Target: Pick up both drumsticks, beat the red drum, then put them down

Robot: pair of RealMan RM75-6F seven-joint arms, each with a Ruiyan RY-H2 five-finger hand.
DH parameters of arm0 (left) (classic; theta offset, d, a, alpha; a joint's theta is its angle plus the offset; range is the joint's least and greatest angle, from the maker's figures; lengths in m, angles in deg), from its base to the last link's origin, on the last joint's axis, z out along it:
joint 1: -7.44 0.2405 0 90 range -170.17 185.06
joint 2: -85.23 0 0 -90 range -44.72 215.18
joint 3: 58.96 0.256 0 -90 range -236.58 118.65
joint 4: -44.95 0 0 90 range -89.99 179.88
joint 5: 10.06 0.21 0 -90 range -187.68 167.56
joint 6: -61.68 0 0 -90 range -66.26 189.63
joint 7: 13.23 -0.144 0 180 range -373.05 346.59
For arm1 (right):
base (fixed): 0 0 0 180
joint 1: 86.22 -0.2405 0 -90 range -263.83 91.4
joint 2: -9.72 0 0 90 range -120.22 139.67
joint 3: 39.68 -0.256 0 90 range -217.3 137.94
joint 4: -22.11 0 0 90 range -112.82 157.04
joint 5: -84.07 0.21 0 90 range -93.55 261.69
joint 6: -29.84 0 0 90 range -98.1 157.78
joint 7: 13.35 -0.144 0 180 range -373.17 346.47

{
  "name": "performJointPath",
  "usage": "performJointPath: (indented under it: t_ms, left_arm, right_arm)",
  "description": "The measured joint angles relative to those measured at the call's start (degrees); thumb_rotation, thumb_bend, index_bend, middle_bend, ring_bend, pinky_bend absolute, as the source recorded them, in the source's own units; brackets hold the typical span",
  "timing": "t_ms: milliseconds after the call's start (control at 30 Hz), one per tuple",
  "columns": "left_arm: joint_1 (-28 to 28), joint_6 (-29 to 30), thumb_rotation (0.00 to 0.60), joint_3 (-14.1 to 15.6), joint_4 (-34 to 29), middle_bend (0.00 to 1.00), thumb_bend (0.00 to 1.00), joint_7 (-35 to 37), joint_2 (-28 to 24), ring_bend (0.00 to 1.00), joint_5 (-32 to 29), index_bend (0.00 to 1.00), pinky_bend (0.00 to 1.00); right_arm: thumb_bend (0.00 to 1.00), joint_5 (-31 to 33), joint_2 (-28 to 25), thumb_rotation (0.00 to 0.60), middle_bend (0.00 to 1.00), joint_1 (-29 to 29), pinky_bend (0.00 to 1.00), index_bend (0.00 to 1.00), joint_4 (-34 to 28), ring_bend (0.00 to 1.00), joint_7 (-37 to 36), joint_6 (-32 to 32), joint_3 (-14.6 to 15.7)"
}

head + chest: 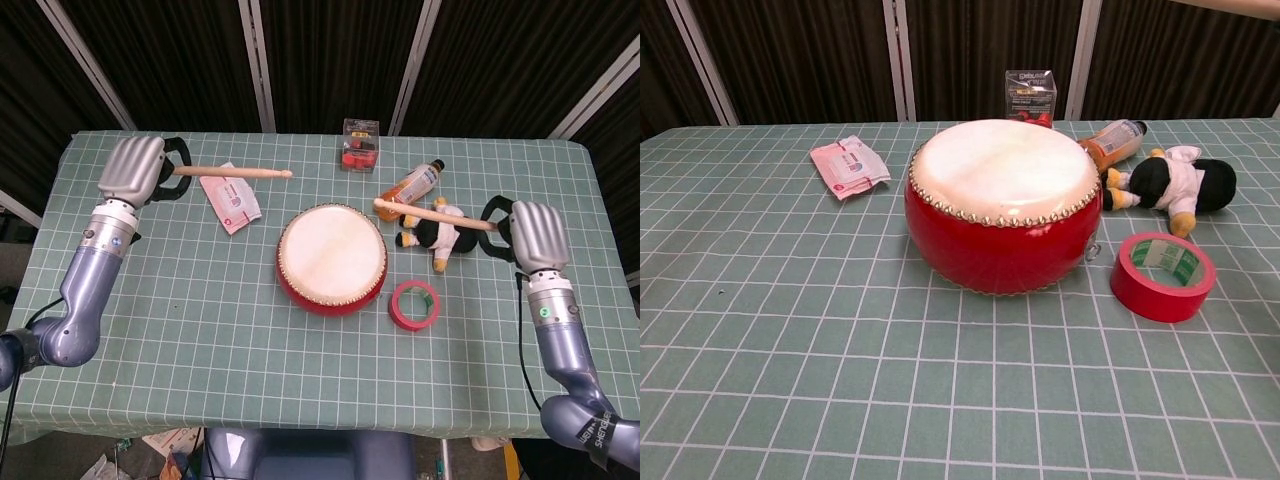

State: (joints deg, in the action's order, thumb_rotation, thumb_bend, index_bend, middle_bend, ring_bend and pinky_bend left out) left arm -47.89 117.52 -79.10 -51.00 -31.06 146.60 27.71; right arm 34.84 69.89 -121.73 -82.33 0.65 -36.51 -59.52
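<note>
Holding one drumstick in each hand, I have both arms raised above the table. My left hand point(133, 168) sits over the far left corner, fingers wrapped around the butt of the left drumstick point(235, 172), whose shaft runs level to the right, its tip just past the white packet point(231, 198). My right hand point(536, 236) is at the right edge, fingers closed around the right drumstick point(435, 212), which points left, its tip above the orange bottle point(409, 187) and its shaft crossing over the plush toy point(437, 231).

In the chest view neither hand is visible; only a pale sliver of the right drumstick shows at the top right corner.

The red drum point(332, 259) stands at the table's centre, white skin up, with neither stick touching it. The packet lies to its far left. The bottle lies on its side to the far right of the drum, with the toy just beside it on the near side. A red tape roll point(414, 304) lies flat near the drum's right side. A small clear box point(360, 145) stands at the far edge behind the drum. The green checked tablecloth point(200, 330) covers the whole table.
</note>
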Motion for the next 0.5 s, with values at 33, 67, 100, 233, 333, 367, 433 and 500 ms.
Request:
performJointPath:
  t_ms: [33, 67, 100, 233, 333, 367, 433, 500]
  left_arm:
    - [0.14, -0.29, 0.600, -0.02, 0.12, 1.00, 0.56, 0.36, -0.16, 1.00, 0.25, 0.75, 1.00]
    - [0.34, -0.62, 0.600, -0.03, 0.27, 1.00, 0.56, 0.82, -0.37, 1.00, 0.60, 0.75, 1.00]
    - [0.50, -0.82, 0.600, -0.03, 0.38, 1.00, 0.56, 1.18, -0.52, 1.00, 0.86, 0.75, 1.00]
    - [1.42, -1.86, 0.600, 0.18, 0.96, 1.00, 0.56, 2.75, -1.25, 1.00, 1.80, 0.75, 1.00]
    - [2.08, -2.78, 0.600, 0.61, 1.74, 1.00, 0.56, 3.69, -1.64, 1.00, 2.47, 0.75, 1.00]
    - [2.25, -3.06, 0.600, 0.75, 2.05, 1.00, 0.56, 3.96, -1.72, 1.00, 2.65, 0.75, 1.00]
    - [2.60, -3.57, 0.600, 0.98, 2.68, 1.00, 0.56, 4.62, -1.80, 1.00, 3.00, 0.75, 1.00]
    - [2.95, -4.22, 0.600, 1.30, 3.44, 1.00, 0.56, 5.24, -1.80, 1.00, 3.37, 0.75, 1.00]
  right_arm:
    - [0.60, 0.21, 0.28, 0.600, 1.00, -0.48, 0.99, 1.00, 0.03, 1.00, 0.68, 0.08, -0.11]
    - [0.60, 0.45, 0.64, 0.600, 1.00, -0.92, 0.99, 1.00, 0.15, 1.00, 1.38, 0.16, -0.15]
    - [0.60, 0.73, 1.24, 0.600, 1.00, -1.35, 0.99, 1.00, 0.49, 1.00, 2.39, 0.24, -0.08]
    - [0.60, 1.07, 3.69, 0.600, 1.00, -2.59, 0.99, 1.00, 2.92, 1.00, 7.02, 0.66, 1.81]
    - [0.60, 0.55, 6.18, 0.600, 1.00, -3.49, 0.99, 1.00, 6.01, 1.00, 13.40, 0.91, 5.17]
    - [0.60, 0.30, 7.07, 0.600, 1.00, -3.76, 0.99, 1.00, 7.08, 1.00, 15.84, 0.99, 6.44]
    - [0.60, -0.34, 9.37, 0.600, 1.00, -4.31, 0.99, 1.00, 9.59, 1.00, 22.25, 1.16, 9.67]
    - [0.60, -0.87, 11.91, 0.600, 1.00, -4.75, 0.99, 1.00, 12.05, 1.00, 29.18, 1.23, 12.98]
